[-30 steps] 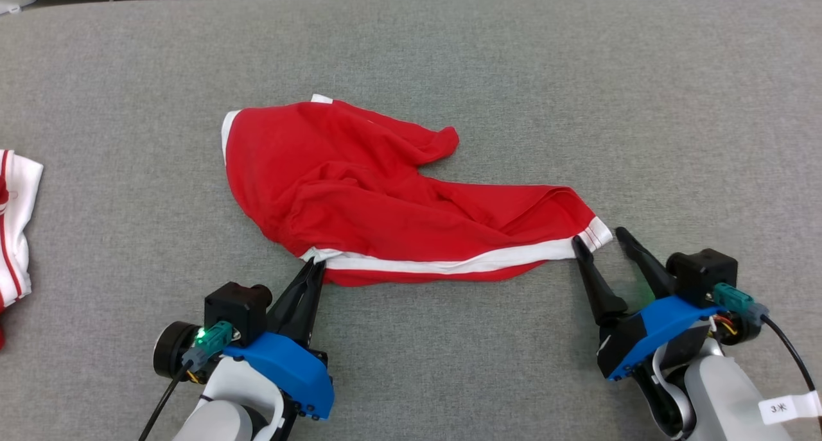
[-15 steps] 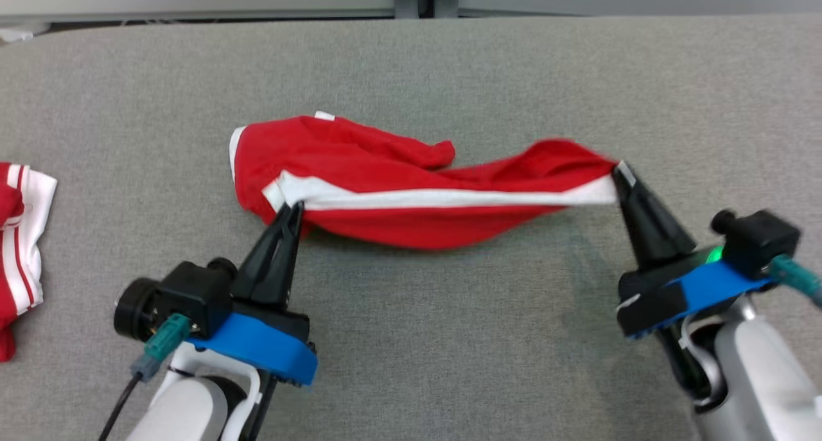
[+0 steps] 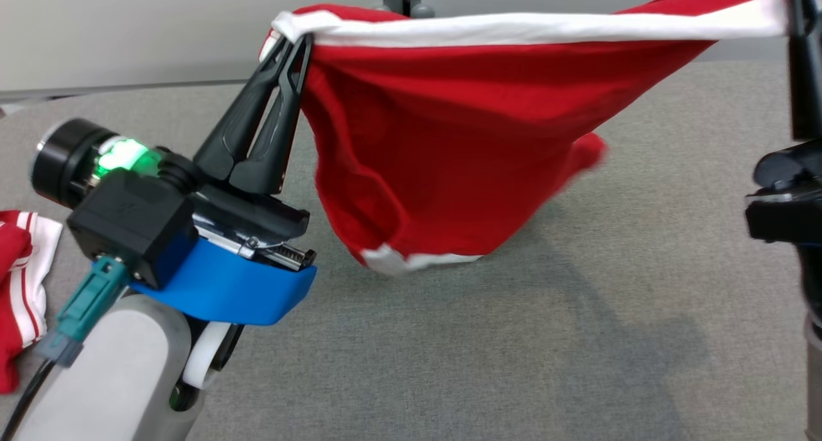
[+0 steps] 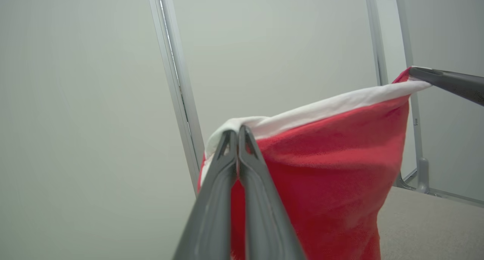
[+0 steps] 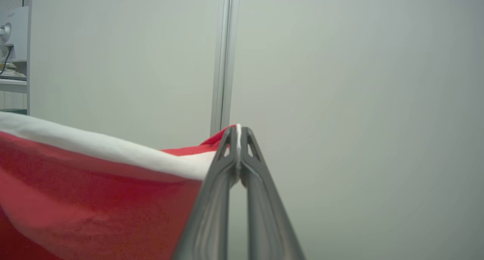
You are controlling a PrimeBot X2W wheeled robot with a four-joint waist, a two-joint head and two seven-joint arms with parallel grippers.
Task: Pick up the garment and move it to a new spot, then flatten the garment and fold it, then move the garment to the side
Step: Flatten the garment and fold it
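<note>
Head view: we see the red garment [image 3: 488,139] lifted off the table [image 3: 578,364] and strung by its white band [image 3: 526,27] between both grippers, over the far half of the table.

We note the left gripper [image 3: 302,42] with jaws pinched together on the band's left end. In the left wrist view its fingers meet at the tips, with white fabric bunched just behind them.

In the right wrist view the right gripper [image 5: 238,128] is likewise clamped on the band's other end, a sliver of white caught between its tips.

The band runs taut and nearly level. The body of the garment hangs below it as a slack pouch. Its lowest white-edged hem [image 3: 417,260] sits low over the table's middle; we cannot tell whether it touches.

A second red-and-white garment [image 3: 22,280] lies at the table's left edge, well apart.
</note>
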